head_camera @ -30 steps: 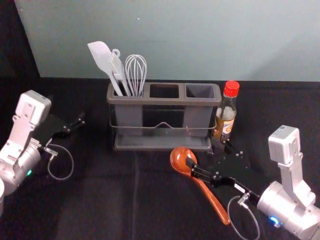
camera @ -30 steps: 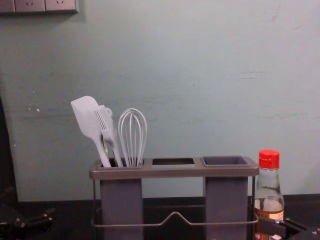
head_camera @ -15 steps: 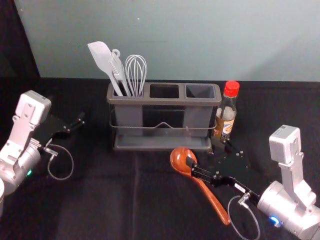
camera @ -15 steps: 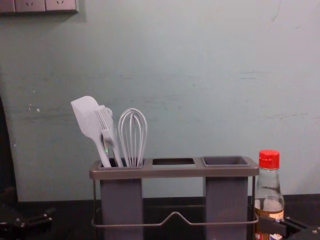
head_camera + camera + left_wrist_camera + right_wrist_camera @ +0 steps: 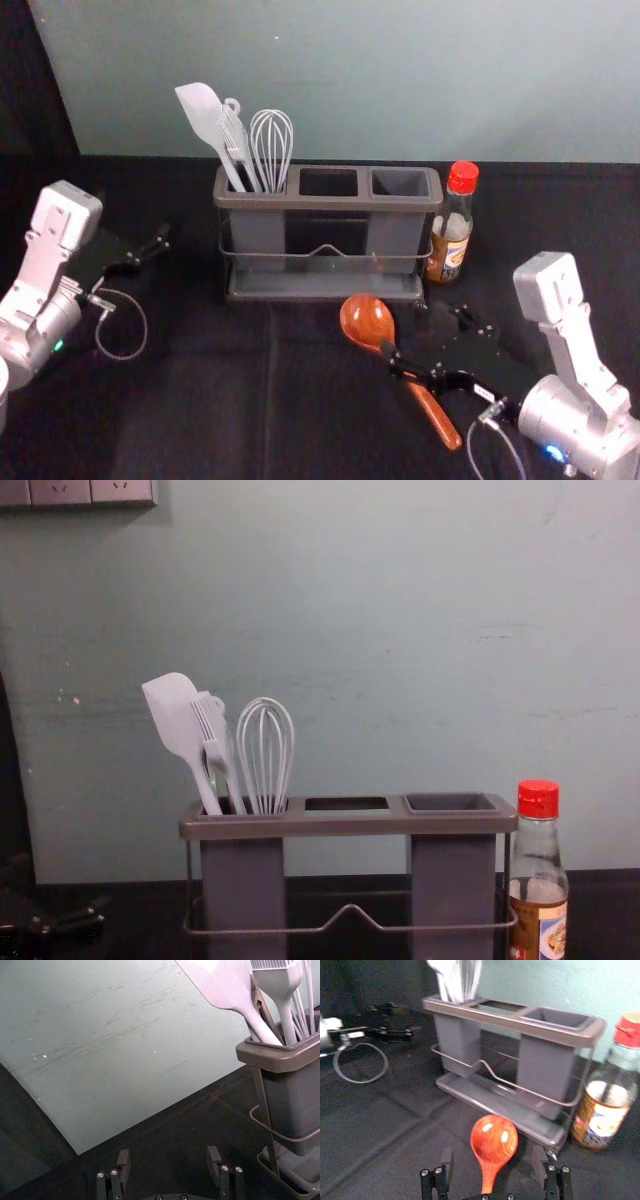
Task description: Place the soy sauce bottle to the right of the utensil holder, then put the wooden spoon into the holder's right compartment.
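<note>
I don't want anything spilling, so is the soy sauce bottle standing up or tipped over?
Upright: the soy sauce bottle stands beside the utensil holder, its red cap at the top in the chest view.

In the utensil holder [image 5: 325, 202], the right compartment [image 5: 400, 183] and middle compartment [image 5: 329, 182] lie open from above, while spatula [image 5: 205, 118], brush [image 5: 235, 135] and whisk [image 5: 272, 145] crowd above the left compartment [image 5: 245, 880], a wire rail [image 5: 240, 931] crosses the front, and the soy sauce bottle [image 5: 450, 240] blocks the room beside its right end.
</note>
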`<action>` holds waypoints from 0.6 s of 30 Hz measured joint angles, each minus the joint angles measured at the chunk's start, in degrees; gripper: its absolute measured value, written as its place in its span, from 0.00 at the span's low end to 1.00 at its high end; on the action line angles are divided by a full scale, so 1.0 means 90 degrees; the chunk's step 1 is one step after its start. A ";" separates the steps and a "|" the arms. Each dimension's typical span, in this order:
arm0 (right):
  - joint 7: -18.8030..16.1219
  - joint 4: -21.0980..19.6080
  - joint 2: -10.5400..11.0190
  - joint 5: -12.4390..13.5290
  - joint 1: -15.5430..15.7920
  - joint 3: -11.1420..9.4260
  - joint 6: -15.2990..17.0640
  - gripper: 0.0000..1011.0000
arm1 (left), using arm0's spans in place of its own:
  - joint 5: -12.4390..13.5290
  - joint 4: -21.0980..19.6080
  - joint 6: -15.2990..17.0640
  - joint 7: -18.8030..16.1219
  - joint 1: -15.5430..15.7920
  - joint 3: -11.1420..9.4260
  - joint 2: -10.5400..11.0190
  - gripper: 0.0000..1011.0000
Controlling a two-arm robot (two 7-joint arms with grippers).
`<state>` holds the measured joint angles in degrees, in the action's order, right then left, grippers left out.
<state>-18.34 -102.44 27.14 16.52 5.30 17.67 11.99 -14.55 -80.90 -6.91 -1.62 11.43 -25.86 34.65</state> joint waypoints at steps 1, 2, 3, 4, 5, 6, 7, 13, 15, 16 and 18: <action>0.0107 -0.0143 -0.0015 0.0033 0.0020 -0.0041 0.0325 0.99 | 0.0000 0.0000 0.0000 0.0000 0.0000 0.0000 0.0000 0.99; 0.0147 -0.0224 -0.0022 0.0057 0.0023 -0.0060 0.0512 0.99 | 0.0000 0.0000 0.0000 0.0000 0.0000 0.0000 0.0000 0.99; 0.0232 -0.0370 -0.0027 0.0107 -0.0001 -0.0082 0.0979 0.99 | 0.0000 0.0000 0.0000 0.0000 0.0000 0.0000 0.0000 0.99; 0.0270 -0.0457 -0.0031 0.0139 -0.0033 -0.0094 0.1235 0.99 | 0.0000 0.0000 0.0000 0.0000 0.0000 0.0000 0.0000 0.99; 0.0303 -0.0522 -0.0035 0.0172 -0.0068 -0.0102 0.1494 0.99 | 0.0000 0.0000 0.0000 0.0000 0.0000 0.0000 0.0000 0.99; 0.0335 -0.0592 -0.0039 0.0197 -0.0118 -0.0103 0.1757 0.99 | 0.0000 0.0000 0.0000 0.0000 0.0000 0.0000 0.0000 0.99; 0.0356 -0.0659 -0.0041 0.0223 -0.0170 -0.0099 0.2017 0.99 | 0.0000 0.0000 0.0000 0.0000 0.0000 0.0000 0.0000 0.99; 0.0457 -0.0874 -0.0127 0.0242 -0.0762 0.0118 0.3847 0.99 | 0.0000 0.0000 0.0000 0.0000 0.0000 0.0000 0.0000 0.99; 0.0476 -0.0813 -0.0182 0.0192 -0.0893 0.0195 0.4065 0.99 | 0.0000 0.0000 0.0000 0.0000 0.0000 0.0000 0.0000 0.99; 0.0479 -0.0773 -0.0210 0.0166 -0.0949 0.0235 0.4139 0.99 | 0.0000 0.0000 0.0000 0.0000 0.0000 0.0000 0.0000 0.99; 0.0489 -0.0682 -0.0268 0.0111 -0.1060 0.0305 0.4257 0.99 | 0.0000 0.0000 0.0000 0.0000 0.0000 0.0000 0.0000 0.99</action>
<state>-13.94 -108.58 24.73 17.52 -4.24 20.42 50.31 -14.55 -80.90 -6.91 -1.62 11.43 -25.86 34.65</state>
